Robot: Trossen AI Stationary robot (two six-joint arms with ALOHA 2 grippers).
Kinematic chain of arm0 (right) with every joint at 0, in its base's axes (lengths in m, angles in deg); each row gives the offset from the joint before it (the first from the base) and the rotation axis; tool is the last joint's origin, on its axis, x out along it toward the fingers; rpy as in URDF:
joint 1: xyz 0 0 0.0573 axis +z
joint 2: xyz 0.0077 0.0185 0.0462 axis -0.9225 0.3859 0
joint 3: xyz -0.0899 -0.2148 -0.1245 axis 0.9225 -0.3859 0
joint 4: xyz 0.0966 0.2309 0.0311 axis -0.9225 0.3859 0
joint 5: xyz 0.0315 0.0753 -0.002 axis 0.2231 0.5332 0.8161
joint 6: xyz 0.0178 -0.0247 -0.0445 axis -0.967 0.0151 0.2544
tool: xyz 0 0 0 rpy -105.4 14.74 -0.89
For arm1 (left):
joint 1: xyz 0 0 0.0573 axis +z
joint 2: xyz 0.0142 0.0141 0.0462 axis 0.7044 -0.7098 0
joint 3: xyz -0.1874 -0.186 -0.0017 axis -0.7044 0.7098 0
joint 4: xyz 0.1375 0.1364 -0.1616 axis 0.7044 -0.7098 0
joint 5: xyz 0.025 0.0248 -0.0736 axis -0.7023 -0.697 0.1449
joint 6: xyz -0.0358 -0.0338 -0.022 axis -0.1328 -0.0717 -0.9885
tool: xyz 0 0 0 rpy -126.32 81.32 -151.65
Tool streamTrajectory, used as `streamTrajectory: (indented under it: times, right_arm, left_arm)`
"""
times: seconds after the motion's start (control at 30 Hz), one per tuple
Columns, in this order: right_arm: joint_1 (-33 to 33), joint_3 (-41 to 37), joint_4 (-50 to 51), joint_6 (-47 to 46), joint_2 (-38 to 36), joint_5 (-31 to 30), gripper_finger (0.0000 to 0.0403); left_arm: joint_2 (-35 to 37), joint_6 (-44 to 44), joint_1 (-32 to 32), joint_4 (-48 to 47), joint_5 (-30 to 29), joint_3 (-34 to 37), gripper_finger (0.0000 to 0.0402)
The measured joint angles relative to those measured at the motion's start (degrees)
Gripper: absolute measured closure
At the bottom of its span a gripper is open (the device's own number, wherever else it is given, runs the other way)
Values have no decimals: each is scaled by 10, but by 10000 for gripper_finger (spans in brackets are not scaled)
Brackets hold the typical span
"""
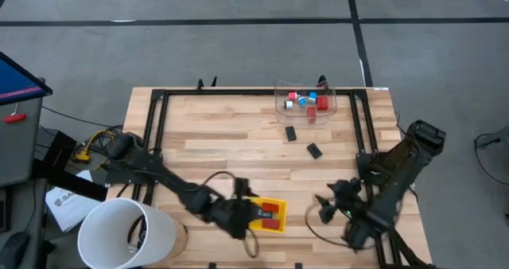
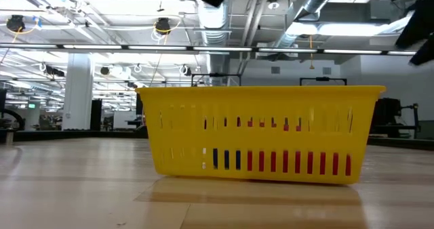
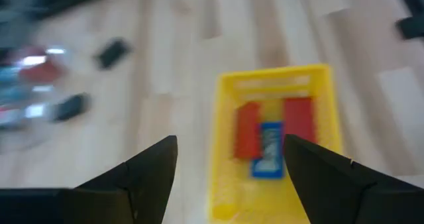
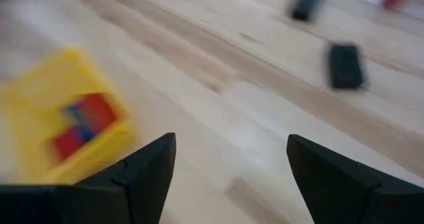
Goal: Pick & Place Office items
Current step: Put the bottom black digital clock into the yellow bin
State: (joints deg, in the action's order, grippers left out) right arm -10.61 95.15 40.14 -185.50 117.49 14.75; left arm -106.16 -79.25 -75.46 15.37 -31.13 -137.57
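Pale plank table (image 1: 238, 146), grey floor around. Yellow tray (image 1: 271, 215) at 6 o'clock holds red and blue office items (image 1: 271, 217). Left gripper (image 3: 230, 159) above tray, fingers spread, empty. Right gripper (image 4: 230, 159) at 5 o'clock, spread. Clear box (image 1: 306, 99) at 1. Low view alone shows ceiling ducts (image 2: 224, 15).

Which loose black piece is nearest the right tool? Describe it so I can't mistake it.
Start at the clear plastic box by the table's far edge. Two black pieces lie on bare wood in front of it; yours is the farther from the box, lying askew.
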Motion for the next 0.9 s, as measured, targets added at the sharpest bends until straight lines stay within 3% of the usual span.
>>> streamTrajectory:
  times: [0.17,0.27,0.4,0.5,0.67,0.77,0.9]
  right_arm:
    - [-72,-38,15,21,-22,55,122]
    - [-127,-62,1,74,-68,79,122]
    - [-222,-105,-92,211,-154,107,122]
    - [-309,-132,-152,320,-208,160,122]
    - [-441,-158,-159,433,-240,241,122]
    - [-469,-171,-165,466,-242,259,122]
    - [-467,-176,-178,476,-241,260,122]
  left_arm:
    - [86,-43,-35,16,-128,101,134]
    - [151,-30,-37,75,-141,186,134]
    - [238,39,-14,211,-139,315,134]
    - [300,100,17,332,-92,401,134]
    - [382,167,69,478,48,519,134]
    - [432,167,77,525,97,585,134]
    - [512,155,78,589,98,681,134]
